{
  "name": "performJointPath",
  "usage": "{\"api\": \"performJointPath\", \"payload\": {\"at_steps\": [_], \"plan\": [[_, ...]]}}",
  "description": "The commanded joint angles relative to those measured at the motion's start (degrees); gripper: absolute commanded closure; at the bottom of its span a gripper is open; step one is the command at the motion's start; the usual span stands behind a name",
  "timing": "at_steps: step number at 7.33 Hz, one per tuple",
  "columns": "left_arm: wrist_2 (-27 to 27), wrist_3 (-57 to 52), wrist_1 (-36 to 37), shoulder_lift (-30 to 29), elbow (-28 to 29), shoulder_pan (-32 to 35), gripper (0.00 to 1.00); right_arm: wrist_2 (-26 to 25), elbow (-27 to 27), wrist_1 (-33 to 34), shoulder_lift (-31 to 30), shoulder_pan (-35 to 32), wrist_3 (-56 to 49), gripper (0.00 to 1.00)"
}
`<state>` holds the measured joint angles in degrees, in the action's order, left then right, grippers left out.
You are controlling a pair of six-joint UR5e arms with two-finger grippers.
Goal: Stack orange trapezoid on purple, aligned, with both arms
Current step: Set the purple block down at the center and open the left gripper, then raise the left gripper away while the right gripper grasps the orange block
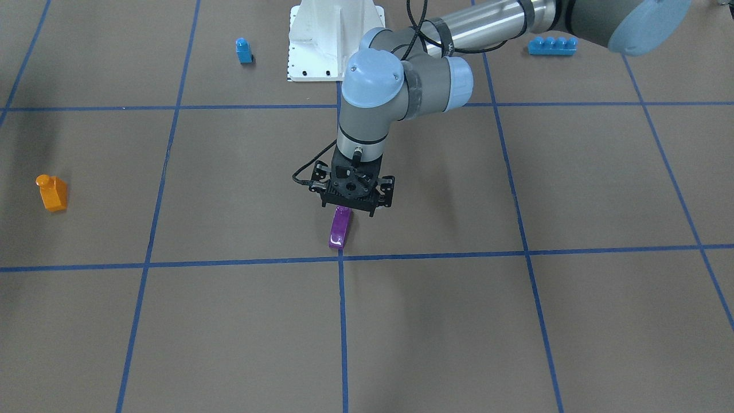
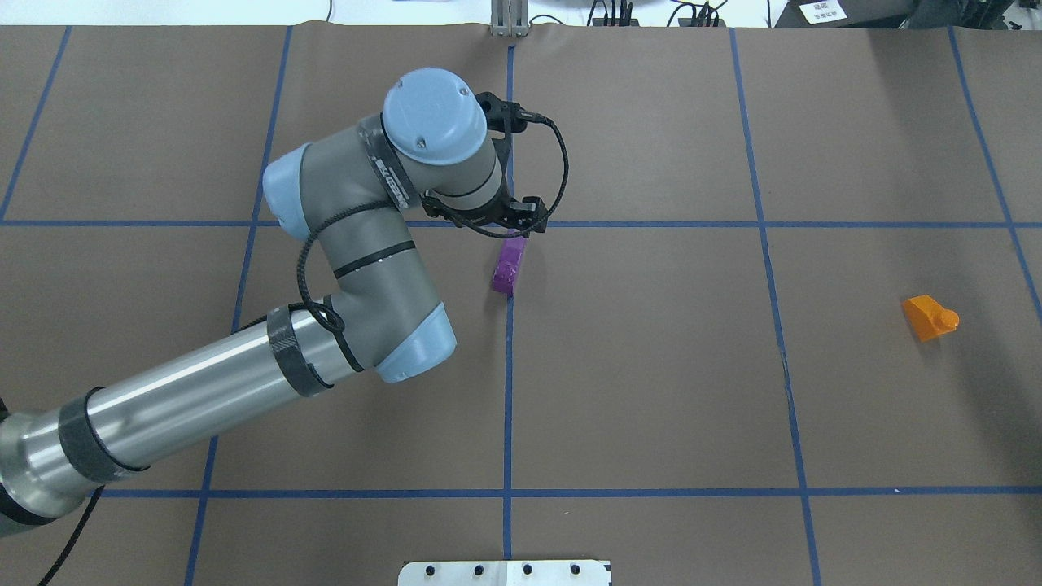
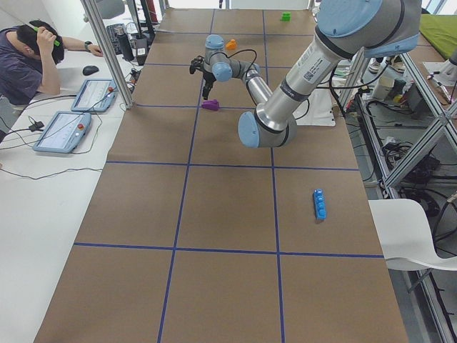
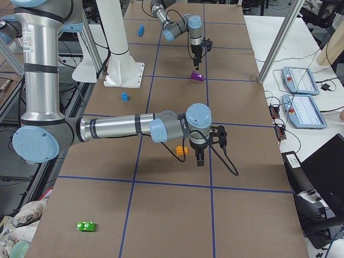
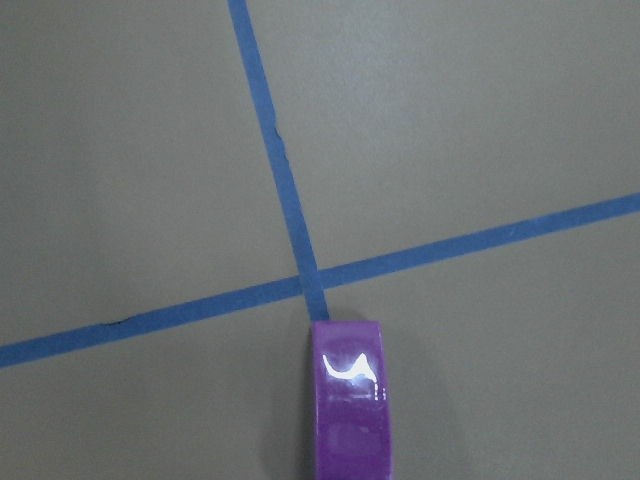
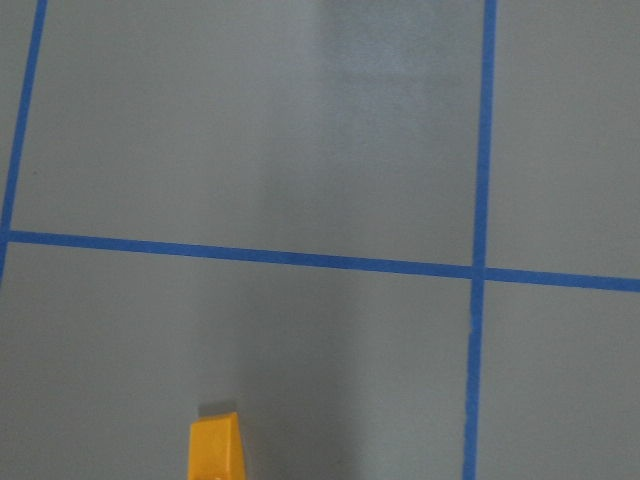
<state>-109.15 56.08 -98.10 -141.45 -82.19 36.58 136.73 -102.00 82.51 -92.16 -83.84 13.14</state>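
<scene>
Stack not started: nothing is seen placed on anything. The purple brick (image 2: 508, 266) is found on the table (image 2: 651, 391) near its middle, just beside a crossing of the blue tape lines (image 2: 509, 391), lying long-ways; its stud cannot be made out. The orange trapezoid (image 2: 930, 316) is located well apart from it, on the robot's right side, resting alone on the paper, stud visible. The left gripper (image 1: 355, 198) is positioned over the purple brick's far end. From the side views it is judged to be above the brick with nothing grasped, and its fingers are open. The right gripper (image 4: 200, 158) is shown only in the exterior right view, near the orange trapezoid in that picture. It is open, and no contact is indicated, since only the brick's tip is caught at the bottom edge of the right wrist view. Left to do, as judged: both bricks to be picked or steadied, the orange brought across, aligned and pressed onto the purple. Count: one orange trapezoid, one purple brick, one small blue brick (image 1: 243, 50), one long blue four-stud brick (image 1: 552, 45), one green brick (image 4: 86, 226), two arms, one white base plate (image 1: 335, 40).
</scene>
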Motion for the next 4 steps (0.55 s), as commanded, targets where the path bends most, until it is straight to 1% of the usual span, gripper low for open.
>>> {"api": "performJointPath", "payload": {"at_steps": [1, 2, 3, 4], "plan": [[-4.05, -0.53, 8.33, 3.00, -8.99, 4.37, 0.00, -5.83, -6.60, -0.16, -0.65, 8.47, 10.11, 0.00], [-4.05, -0.62, 10.28, 4.93, -12.52, 5.07, 0.00, -6.64, -7.94, -5.03, -4.31, 11.73, 11.11, 0.00], [-4.05, -0.62, 10.65, 6.43, -14.21, 5.34, 0.00, -10.56, -6.39, -12.91, -6.09, 16.20, 15.12, 0.00], [-3.97, -0.62, 10.65, 6.53, -14.22, 5.34, 0.00, -13.04, -4.02, -16.90, -6.97, 20.51, 17.25, 0.00]]}}
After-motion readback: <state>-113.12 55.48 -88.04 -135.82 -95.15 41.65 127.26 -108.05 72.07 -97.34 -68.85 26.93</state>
